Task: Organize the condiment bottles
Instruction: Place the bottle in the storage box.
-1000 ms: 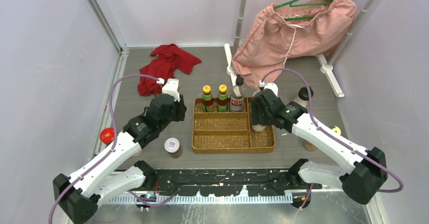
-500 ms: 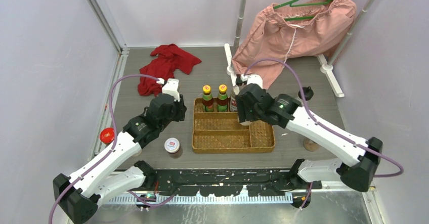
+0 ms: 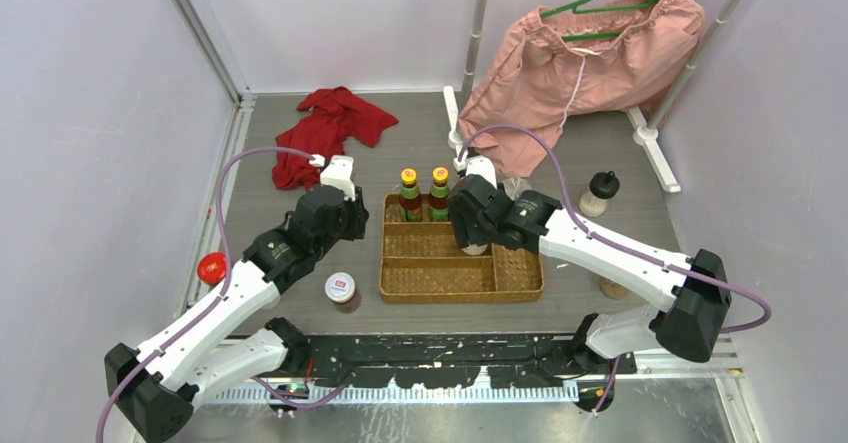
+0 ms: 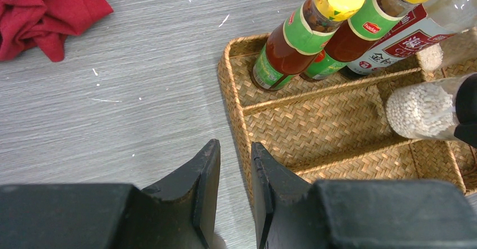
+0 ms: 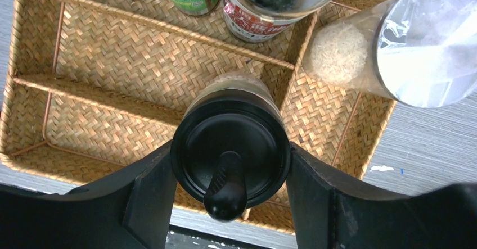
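Observation:
My right gripper (image 3: 470, 235) is shut on a black-lidded shaker (image 5: 230, 153) of pale grains, which also shows in the left wrist view (image 4: 422, 111), and holds it over the middle compartment of the wicker tray (image 3: 440, 281). Two green-labelled yellow-capped sauces (image 3: 409, 195) (image 3: 440, 194) and a clear red-labelled bottle (image 4: 416, 35) stand in the tray's back row. A clear-lidded jar of grains (image 5: 337, 52) stands in the right compartment. My left gripper (image 4: 235, 159) is partly open and empty, just left of the tray's edge.
On the table are a red-lidded jar (image 3: 211, 268) at the left, a white-lidded jar (image 3: 341, 288) near the tray's front left, a black-capped white shaker (image 3: 598, 193) and a brown jar (image 3: 612, 286) at the right. A red cloth (image 3: 330, 128) and hanging pink shorts (image 3: 580, 63) lie behind.
My right gripper has moved left with the black-lidded shaker, from over the tray's right compartment to over its middle. The left arm has not moved.

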{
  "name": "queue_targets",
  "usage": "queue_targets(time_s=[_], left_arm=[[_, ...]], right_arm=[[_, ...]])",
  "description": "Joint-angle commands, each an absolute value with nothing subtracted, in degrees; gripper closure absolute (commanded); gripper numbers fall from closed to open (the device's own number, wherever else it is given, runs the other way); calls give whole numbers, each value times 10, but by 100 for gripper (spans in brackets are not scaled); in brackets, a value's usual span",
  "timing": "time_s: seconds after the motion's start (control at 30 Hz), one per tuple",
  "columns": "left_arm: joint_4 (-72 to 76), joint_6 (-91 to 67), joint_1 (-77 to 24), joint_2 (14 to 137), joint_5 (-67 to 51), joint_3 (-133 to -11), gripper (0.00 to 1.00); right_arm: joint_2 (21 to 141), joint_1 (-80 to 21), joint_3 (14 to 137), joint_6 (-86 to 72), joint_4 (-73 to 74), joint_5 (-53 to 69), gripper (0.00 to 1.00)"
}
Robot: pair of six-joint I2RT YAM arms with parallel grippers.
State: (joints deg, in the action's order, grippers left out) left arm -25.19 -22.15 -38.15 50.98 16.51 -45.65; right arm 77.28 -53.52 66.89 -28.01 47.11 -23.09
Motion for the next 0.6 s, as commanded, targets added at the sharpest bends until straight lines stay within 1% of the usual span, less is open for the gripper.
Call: queue_targets(time_s=[0.0, 0.33, 0.5, 0.53, 0.57], left_arm=[[-247, -224, -383, 500, 169, -471, 72], [-247, -225, -383, 496, 168, -470, 72], [-247, -227, -383, 496, 167, -469, 72], [-247, -227, -383, 496, 167, -469, 72], [-247, -227, -384, 496, 167, -469, 72]], right_arm=[[778, -538, 654, -283, 407, -253, 51], [802, -538, 624, -287, 364, -245, 51], [804, -537, 614, -289, 359, -247, 43], [804, -537, 612, -290, 359, -247, 40], [804, -537, 612, -292, 360, -247, 35]])
